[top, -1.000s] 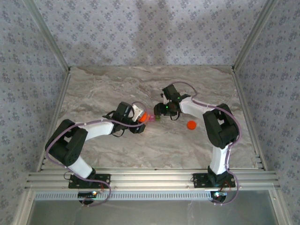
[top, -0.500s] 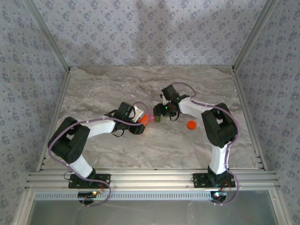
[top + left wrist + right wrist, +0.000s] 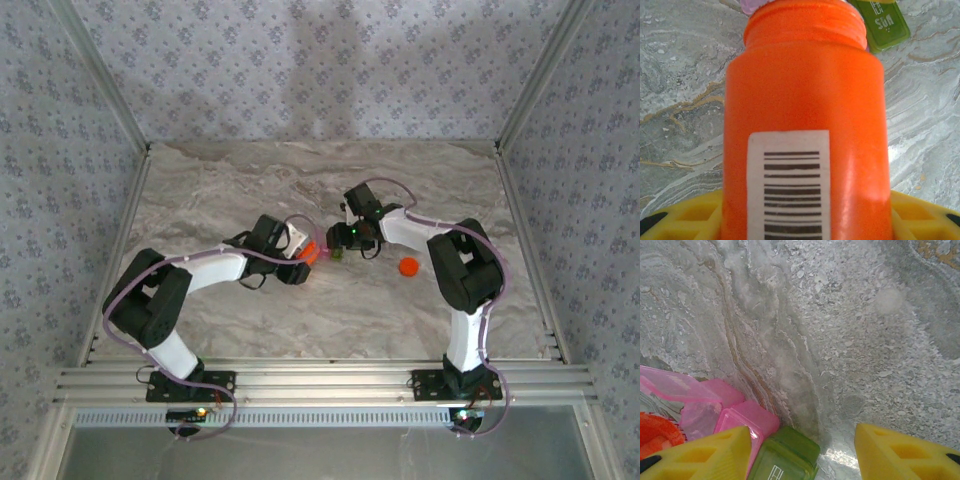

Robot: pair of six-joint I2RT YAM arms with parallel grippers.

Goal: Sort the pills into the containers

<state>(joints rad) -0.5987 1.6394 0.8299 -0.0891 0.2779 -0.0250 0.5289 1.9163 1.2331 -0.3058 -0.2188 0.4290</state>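
- An orange pill bottle [image 3: 805, 100] was uncapped, its threaded neck bare.
- A white barcode label [image 3: 789, 185] ran along the bottle's side.
- A round orange cap [image 3: 408, 266] lay on the table, well apart from the bottle.
- The grey marble-patterned tabletop [image 3: 220, 190] was veined in tan.
- Patterned wallpaper panels [image 3: 320, 60] stood around it.
- Aluminium rails [image 3: 320, 380] lined the near edge.

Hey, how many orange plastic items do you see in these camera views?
2. An orange cylindrical plastic bottle, gripped in the left pincer; a round orange plastic cap on the grey marble tabletop, right of centre. Smaller orange pieces may be hidden.
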